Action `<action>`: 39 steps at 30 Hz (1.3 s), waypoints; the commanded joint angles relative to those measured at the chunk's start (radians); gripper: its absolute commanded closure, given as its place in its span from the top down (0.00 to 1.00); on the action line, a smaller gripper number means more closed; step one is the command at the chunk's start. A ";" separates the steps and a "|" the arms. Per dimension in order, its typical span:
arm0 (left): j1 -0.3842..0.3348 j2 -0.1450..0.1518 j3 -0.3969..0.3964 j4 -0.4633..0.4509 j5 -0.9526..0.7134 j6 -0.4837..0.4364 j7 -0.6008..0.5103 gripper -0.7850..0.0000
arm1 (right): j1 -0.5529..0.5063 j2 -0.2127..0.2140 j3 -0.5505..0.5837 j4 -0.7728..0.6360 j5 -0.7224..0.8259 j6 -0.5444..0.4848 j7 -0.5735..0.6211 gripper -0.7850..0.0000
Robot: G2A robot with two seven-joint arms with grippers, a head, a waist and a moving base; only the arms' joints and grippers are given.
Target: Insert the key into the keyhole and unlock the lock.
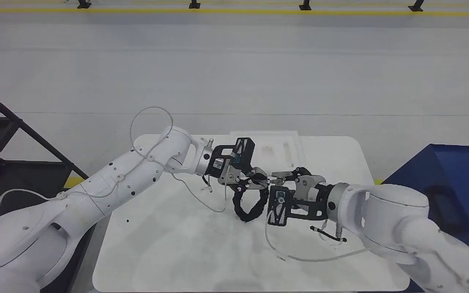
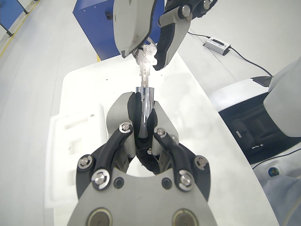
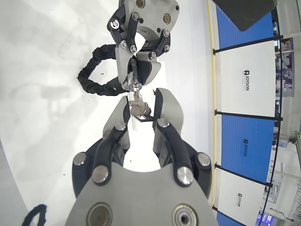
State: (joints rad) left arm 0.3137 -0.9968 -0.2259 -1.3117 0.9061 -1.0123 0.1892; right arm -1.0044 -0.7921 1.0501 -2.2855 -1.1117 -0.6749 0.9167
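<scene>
Above middle of white surface [image 1: 183, 249], left gripper [image 2: 143, 105] clamps chrome lock [image 2: 146, 97], black cable loop [image 3: 82, 77] hanging off it. Right gripper [image 3: 142, 102] pinches key [image 3: 138, 110] by bow, blade tip in keyhole [image 3: 135, 86]. Foam tray [image 2: 70, 137] lies on surface nearby.

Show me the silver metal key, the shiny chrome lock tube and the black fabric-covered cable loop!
silver metal key [image 2: 144, 77]: left wrist view, on its flat blade.
shiny chrome lock tube [image 2: 147, 104]: left wrist view, on its round side.
black fabric-covered cable loop [image 3: 101, 90]: right wrist view, on the stretch nearest the lock.
</scene>
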 commanded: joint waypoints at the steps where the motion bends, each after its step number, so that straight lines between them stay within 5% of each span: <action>1: 0.000 0.000 0.001 0.001 0.002 0.000 0.005 0.00 | -0.005 0.000 0.004 -0.001 -0.002 0.002 -0.006 0.01; 24: 0.011 -0.003 -0.011 0.001 0.076 0.000 0.061 0.00 | -0.055 -0.009 0.110 0.091 0.403 0.216 -0.054 0.00; 26: 0.013 -0.004 -0.016 0.006 0.083 0.000 0.063 0.00 | -0.057 -0.009 0.114 0.099 0.428 0.219 -0.050 0.40; 28: 0.017 -0.006 -0.021 0.012 0.091 0.000 0.064 0.00 | -0.061 -0.009 0.119 0.110 0.458 0.223 -0.042 1.00; 39: 0.071 -0.022 -0.057 0.096 0.157 0.046 -0.019 0.00 | -0.076 -0.006 0.153 0.145 0.572 0.234 0.005 1.00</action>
State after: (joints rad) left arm 0.3787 -1.0174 -0.2828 -1.2267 1.0525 -0.9764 0.1874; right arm -1.0797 -0.7981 1.2013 -2.1424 -0.5461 -0.4418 0.9197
